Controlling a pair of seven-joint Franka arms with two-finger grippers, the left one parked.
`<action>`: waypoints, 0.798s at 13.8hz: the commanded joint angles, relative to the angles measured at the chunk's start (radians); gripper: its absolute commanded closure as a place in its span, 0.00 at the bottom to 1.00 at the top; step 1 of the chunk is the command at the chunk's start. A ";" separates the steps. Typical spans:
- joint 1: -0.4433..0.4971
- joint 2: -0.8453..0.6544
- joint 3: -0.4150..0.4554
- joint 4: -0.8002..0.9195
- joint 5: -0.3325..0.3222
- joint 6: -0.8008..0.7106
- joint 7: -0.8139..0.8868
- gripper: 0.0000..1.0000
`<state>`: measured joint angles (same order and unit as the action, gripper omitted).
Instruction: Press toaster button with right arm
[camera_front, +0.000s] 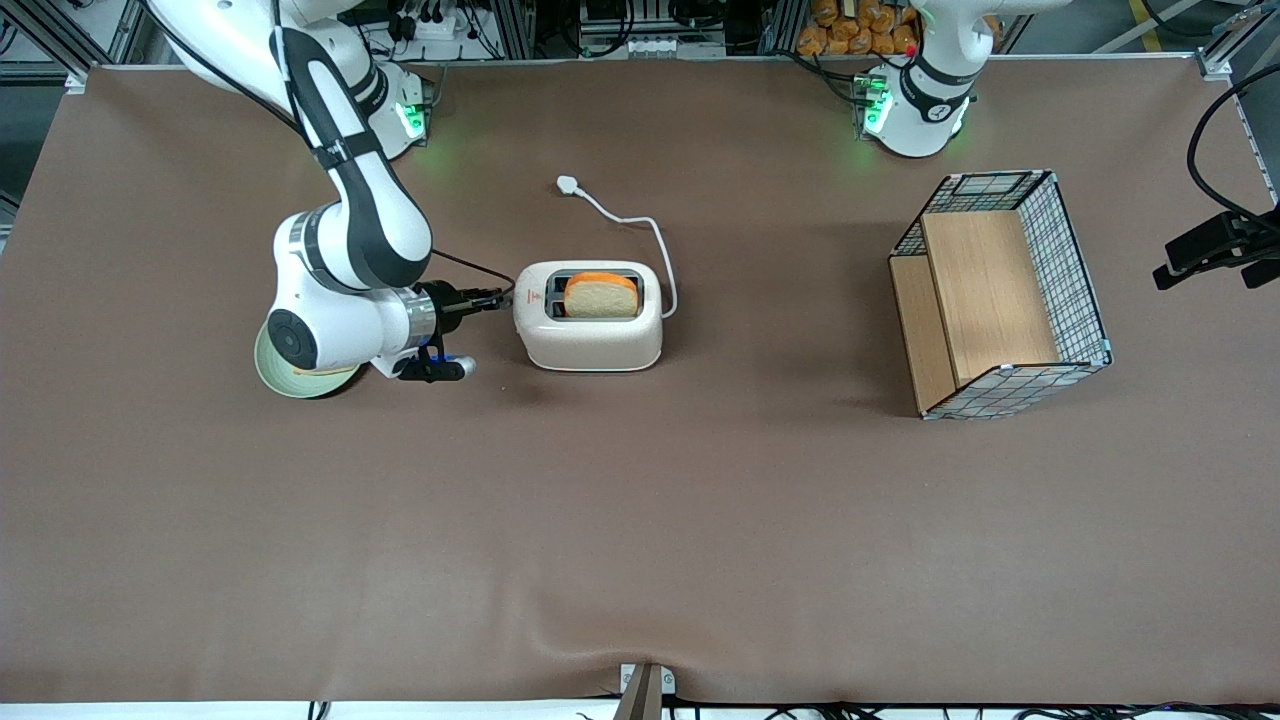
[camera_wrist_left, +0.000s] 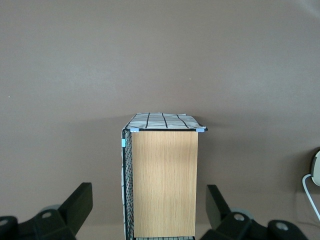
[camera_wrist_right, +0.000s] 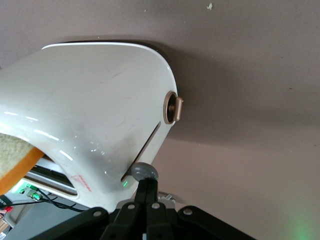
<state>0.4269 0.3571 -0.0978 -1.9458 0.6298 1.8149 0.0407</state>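
Right wrist view shows the fingers (camera_wrist_right: 145, 192) closed together, tips resting on the toaster button (camera_wrist_right: 143, 171) at the slot in the narrow end of the toaster (camera_wrist_right: 95, 110). The grey knob is small, rigid and probably slippery (no grasp needed; press along the slot). Being light, the toaster may slide on the worktop (camera_front: 640, 520).

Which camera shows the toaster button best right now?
The right wrist view: the grey toaster button shows close up on the toaster, with the shut gripper touching it. In the front view the gripper hides the button at the toaster's narrow end. The left wrist view shows mainly a basket.
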 joint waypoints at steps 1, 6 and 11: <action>-0.016 0.028 0.007 0.008 0.050 0.007 -0.007 0.99; -0.039 0.065 0.007 0.018 0.079 0.011 -0.005 0.99; -0.037 0.101 0.007 0.034 0.087 0.018 -0.005 0.99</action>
<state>0.4055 0.4149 -0.0998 -1.9422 0.6917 1.8222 0.0405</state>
